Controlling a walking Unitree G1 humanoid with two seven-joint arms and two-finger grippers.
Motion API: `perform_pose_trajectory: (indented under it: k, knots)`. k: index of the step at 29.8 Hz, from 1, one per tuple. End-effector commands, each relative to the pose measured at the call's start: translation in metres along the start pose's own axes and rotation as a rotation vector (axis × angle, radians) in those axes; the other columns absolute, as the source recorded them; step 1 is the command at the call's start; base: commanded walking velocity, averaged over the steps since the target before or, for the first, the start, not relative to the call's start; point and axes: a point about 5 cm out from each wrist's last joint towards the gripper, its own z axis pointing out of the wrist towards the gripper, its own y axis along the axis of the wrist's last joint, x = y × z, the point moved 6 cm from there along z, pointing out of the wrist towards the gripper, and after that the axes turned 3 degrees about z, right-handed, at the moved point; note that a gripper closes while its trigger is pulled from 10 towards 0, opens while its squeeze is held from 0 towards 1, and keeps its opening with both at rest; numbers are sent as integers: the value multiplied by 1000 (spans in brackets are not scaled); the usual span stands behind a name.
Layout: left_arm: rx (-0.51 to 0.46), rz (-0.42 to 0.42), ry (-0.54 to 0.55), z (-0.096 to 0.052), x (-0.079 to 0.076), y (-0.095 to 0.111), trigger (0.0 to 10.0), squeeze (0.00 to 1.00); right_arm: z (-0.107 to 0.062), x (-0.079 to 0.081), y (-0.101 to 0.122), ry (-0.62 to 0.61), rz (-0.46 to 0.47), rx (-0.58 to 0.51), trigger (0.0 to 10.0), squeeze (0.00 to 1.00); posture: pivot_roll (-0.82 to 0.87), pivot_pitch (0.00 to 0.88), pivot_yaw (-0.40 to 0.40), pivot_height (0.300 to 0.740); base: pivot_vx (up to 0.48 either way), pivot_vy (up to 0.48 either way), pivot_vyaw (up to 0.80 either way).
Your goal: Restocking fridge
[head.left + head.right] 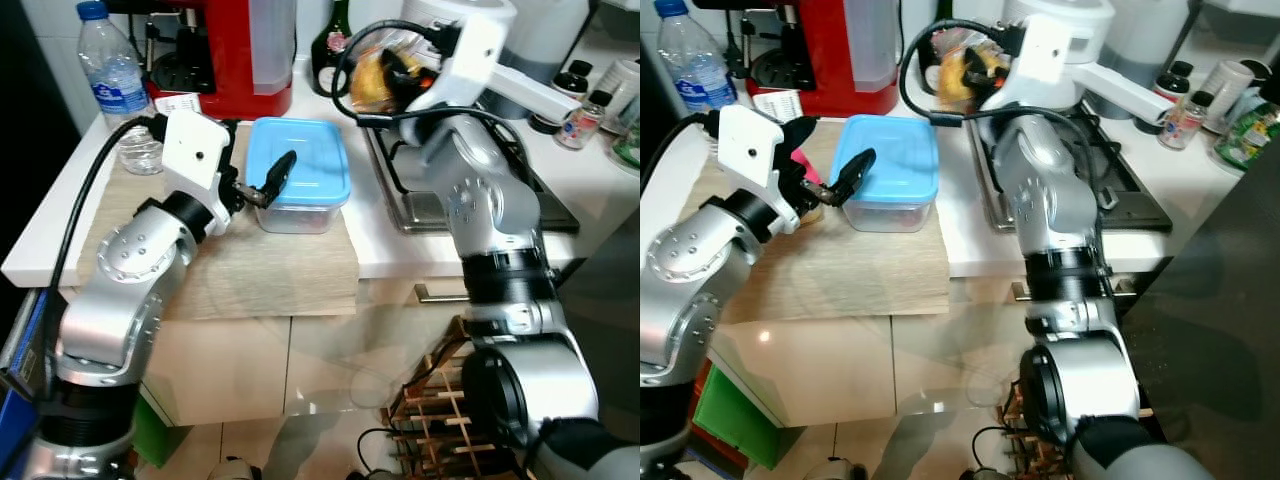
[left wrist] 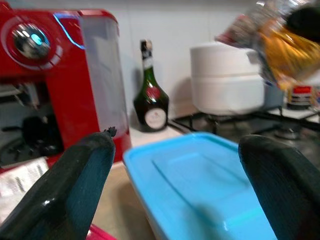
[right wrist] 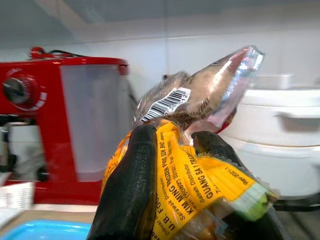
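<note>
Two pincers: my left pincer (image 2: pixel 175 185) gapes over the blue-lidded box (image 1: pixel 298 172); my right pincer (image 3: pixel 175 150) clamps the yellow snack packet (image 3: pixel 195 175).

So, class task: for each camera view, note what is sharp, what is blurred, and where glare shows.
Left wrist view: the blue-lidded container and the near fingers are soft, the green bottle sharper. Right wrist view: the yellow snack packet is crisp with glare on its foil top, the red coffee machine behind hazy. Left eye view: mostly sharp, with pale reflections low over the cabinet fronts.
</note>
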Motion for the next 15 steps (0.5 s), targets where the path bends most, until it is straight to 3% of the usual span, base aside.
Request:
perform_pose_trajectory:
  k: [1,4,6,7,11,15]
  knots:
    - [-45,29,54,1,2,8,10000,0,-6,0,27,-21,-115,-134,0,0,39,0,-47,740,0,0,0]
    - [-97,48,111,3,1,17,10000,0,-17,-2,36,-82,-256,-231,0,0,32,0,-47,740,0,0,0]
    - [-97,44,118,3,1,17,10000,0,-20,-3,38,-99,-283,-252,0,0,32,1,-48,740,0,0,0]
    - [-100,41,121,4,0,17,10000,0,-25,0,39,-107,-339,-285,0,0,30,2,-49,740,-244,0,0]
    - [-107,47,128,6,-1,18,10000,0,-30,1,39,-117,-405,-316,0,0,27,2,-49,740,-257,0,0]
    - [-108,64,151,9,2,15,10000,0,-32,-8,24,-151,-445,-285,0,0,25,5,-49,740,-411,0,0]
